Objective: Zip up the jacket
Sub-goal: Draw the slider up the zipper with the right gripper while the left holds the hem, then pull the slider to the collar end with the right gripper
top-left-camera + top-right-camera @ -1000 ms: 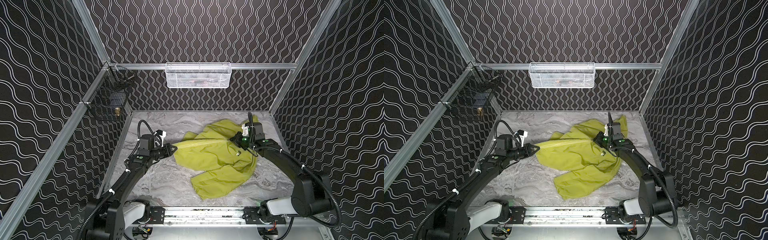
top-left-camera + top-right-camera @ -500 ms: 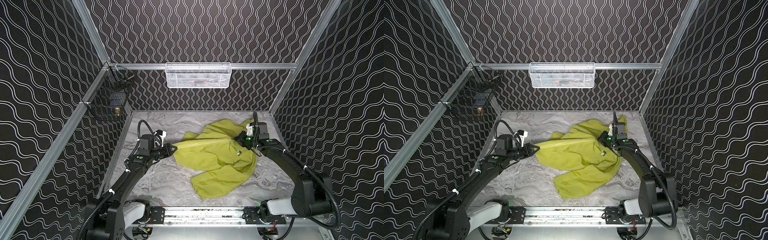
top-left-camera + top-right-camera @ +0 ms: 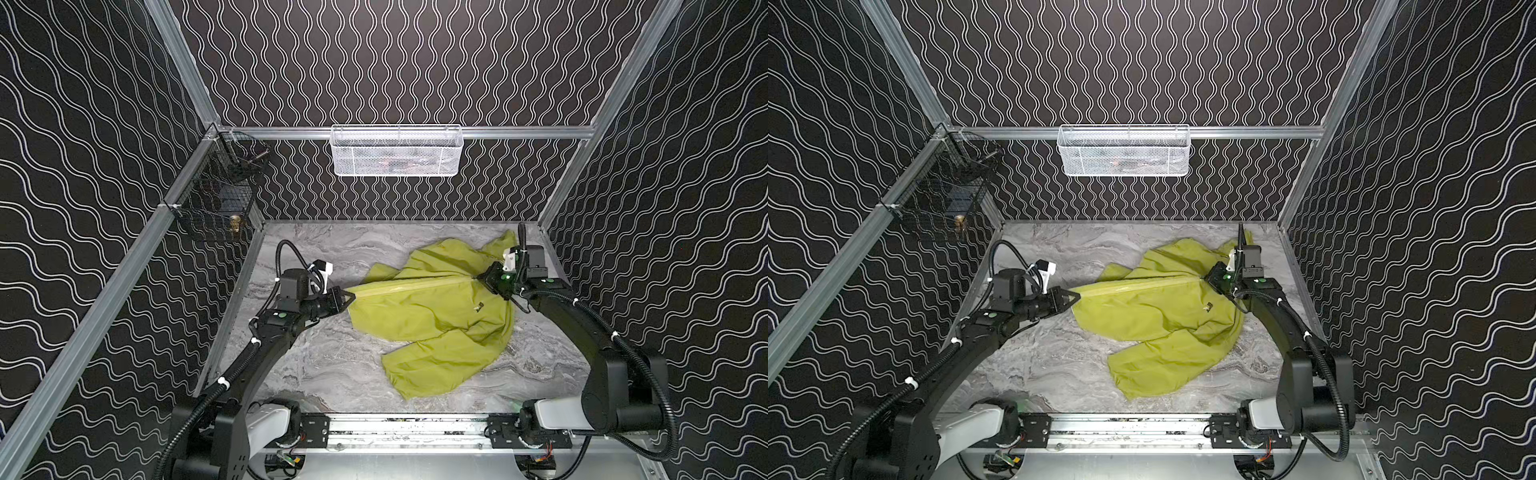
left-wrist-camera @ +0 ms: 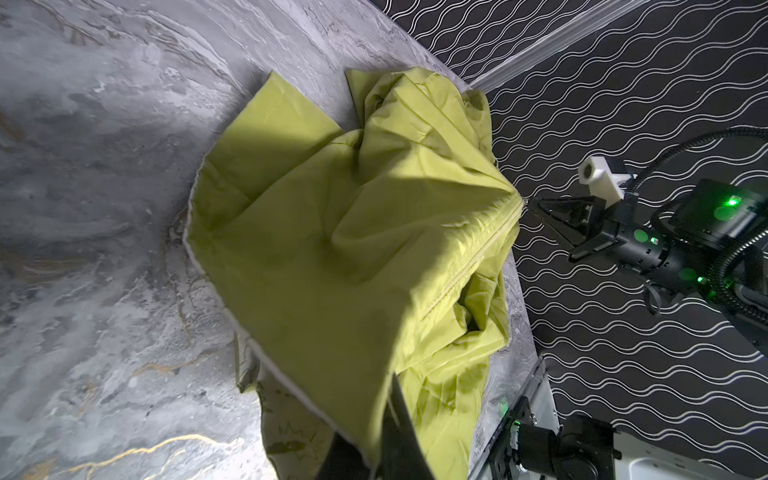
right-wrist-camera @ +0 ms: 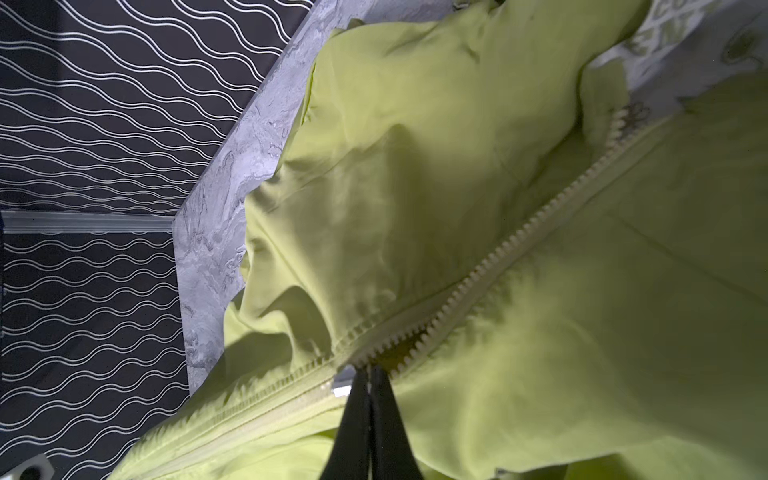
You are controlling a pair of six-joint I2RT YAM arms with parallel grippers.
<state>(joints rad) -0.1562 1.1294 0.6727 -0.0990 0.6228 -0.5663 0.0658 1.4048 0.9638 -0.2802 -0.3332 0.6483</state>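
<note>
Two closed grips: pins hem (image 3: 362, 291) of jacket (image 3: 428, 320) with left gripper (image 3: 351, 295), pinches slider (image 5: 337, 384) with right gripper (image 3: 478, 277), faces open teeth (image 5: 540, 224) running onward, away from left.

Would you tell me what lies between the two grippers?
The zipper of the jacket runs straight from the left gripper to the right gripper, seen in both top views.
</note>
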